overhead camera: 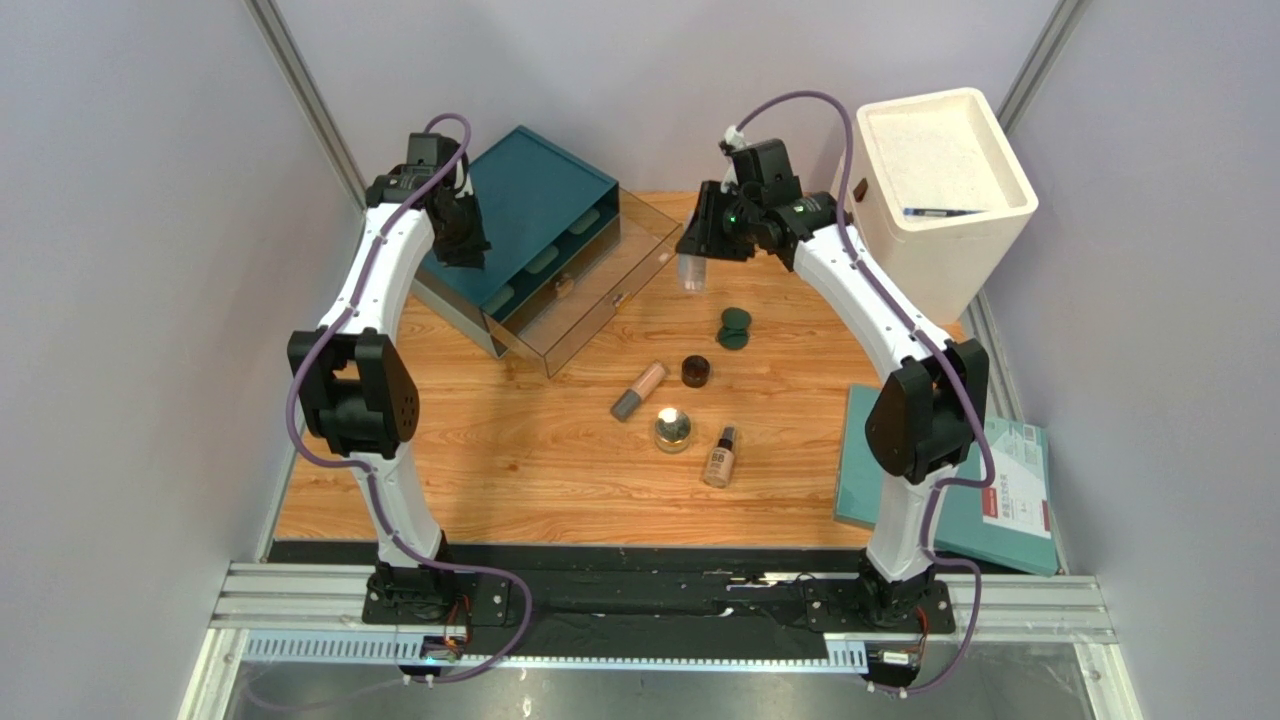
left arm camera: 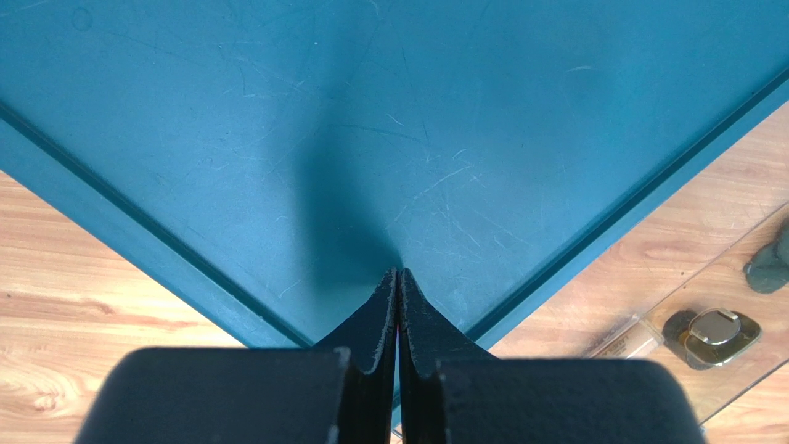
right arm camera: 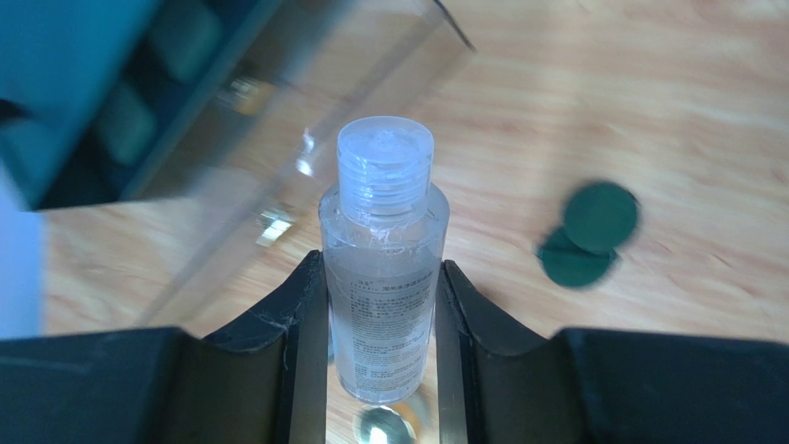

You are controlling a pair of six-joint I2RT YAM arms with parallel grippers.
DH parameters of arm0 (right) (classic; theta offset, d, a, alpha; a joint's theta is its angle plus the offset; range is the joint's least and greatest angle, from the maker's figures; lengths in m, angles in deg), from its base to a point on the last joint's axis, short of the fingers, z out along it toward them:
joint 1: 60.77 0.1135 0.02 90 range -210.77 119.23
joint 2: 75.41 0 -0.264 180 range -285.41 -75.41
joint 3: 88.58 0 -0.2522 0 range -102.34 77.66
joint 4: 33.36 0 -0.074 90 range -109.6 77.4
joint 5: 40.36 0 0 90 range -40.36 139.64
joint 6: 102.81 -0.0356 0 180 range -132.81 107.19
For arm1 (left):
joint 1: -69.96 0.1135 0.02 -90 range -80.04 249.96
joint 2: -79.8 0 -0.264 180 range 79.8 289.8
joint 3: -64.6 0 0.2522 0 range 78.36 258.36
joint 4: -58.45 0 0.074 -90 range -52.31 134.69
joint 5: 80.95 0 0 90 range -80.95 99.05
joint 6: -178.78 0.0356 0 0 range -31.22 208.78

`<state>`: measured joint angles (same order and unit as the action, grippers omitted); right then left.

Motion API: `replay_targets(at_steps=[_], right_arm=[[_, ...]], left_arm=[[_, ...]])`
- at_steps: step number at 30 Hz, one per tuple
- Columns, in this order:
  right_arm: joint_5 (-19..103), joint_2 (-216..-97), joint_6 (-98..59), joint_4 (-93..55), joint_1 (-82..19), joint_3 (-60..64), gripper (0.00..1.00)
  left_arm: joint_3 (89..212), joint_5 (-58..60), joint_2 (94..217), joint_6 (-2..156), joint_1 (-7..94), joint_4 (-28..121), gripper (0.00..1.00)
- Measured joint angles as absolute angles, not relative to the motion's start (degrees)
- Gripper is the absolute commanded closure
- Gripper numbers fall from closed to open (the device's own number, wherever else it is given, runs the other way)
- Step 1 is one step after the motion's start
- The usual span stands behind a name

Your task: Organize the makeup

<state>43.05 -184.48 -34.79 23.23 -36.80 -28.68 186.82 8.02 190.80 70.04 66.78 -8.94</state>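
My right gripper (overhead camera: 700, 245) is shut on the clear bottle (overhead camera: 691, 272) and holds it above the table, just right of the pulled-out clear drawer (overhead camera: 589, 305). In the right wrist view the bottle (right arm camera: 384, 185) stands between the gripper's (right arm camera: 381, 270) fingers. The dark green piece (overhead camera: 733, 326) (right arm camera: 588, 231) lies on the table nearby. The beige tube with grey cap (overhead camera: 639, 390), dark brown jar (overhead camera: 696, 369), gold compact (overhead camera: 673, 431) and beige black-capped bottle (overhead camera: 721, 455) lie mid-table. My left gripper (overhead camera: 460, 228) (left arm camera: 398, 277) is shut and empty over the teal drawer box (overhead camera: 526, 203) (left arm camera: 370, 139).
A small gold object (left arm camera: 715, 335) lies in the clear drawer. A white drawer cabinet stands at the back right. A flat teal packet (overhead camera: 947, 480) lies at the right edge. Grey walls close in both sides.
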Motion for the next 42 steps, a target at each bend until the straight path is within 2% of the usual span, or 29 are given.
replay_targets(at_steps=[4,10,13,15,16,17,18,21,23,32,42], right_arm=[[37.35,-187.04,-39.07,18.85,-36.56,-35.09,1.00],[29.61,-201.44,-46.24,13.83,-34.95,-54.23,1.00],[27.99,-206.36,-48.91,12.25,-33.61,-58.28,0.99],[26.90,-208.77,-51.09,12.17,-32.43,-58.47,0.95],[26.66,-209.33,-51.55,12.19,-32.19,-58.47,0.91],[26.40,-209.90,-52.12,12.21,-31.82,-58.25,0.83],[26.20,-210.27,-52.56,12.30,-31.51,-57.90,0.53],[25.94,-210.60,-53.47,13.83,-30.53,-56.86,0.24],[26.25,-210.62,-53.10,14.53,-30.03,-56.88,0.16],[29.48,-209.49,-50.19,15.53,-29.98,-56.51,0.14],[37.57,-183.54,-41.10,30.68,-32.17,-33.82,0.16]], left_arm=[[186.82,7.80,190.80,70.02,66.80,-8.90,1.00],[186.76,7.16,190.80,70.02,67.00,-8.83,1.00],[186.50,7.05,190.67,70.02,67.05,-8.61,1.00],[186.34,7.03,190.54,70.02,67.05,-8.48,1.00],[186.28,7.03,190.54,70.02,67.05,-8.42,1.00],[186.26,7.03,190.52,70.02,67.05,-8.39,1.00],[186.26,7.03,190.50,70.02,67.05,-8.39,1.00],[186.23,6.75,190.50,70.11,67.07,-8.35,1.00],[186.21,5.68,190.50,70.17,67.07,-8.13,1.00],[186.17,3.54,190.50,71.05,67.09,-7.94,1.00],[186.12,3.10,190.50,71.31,67.09,-7.94,1.00]])
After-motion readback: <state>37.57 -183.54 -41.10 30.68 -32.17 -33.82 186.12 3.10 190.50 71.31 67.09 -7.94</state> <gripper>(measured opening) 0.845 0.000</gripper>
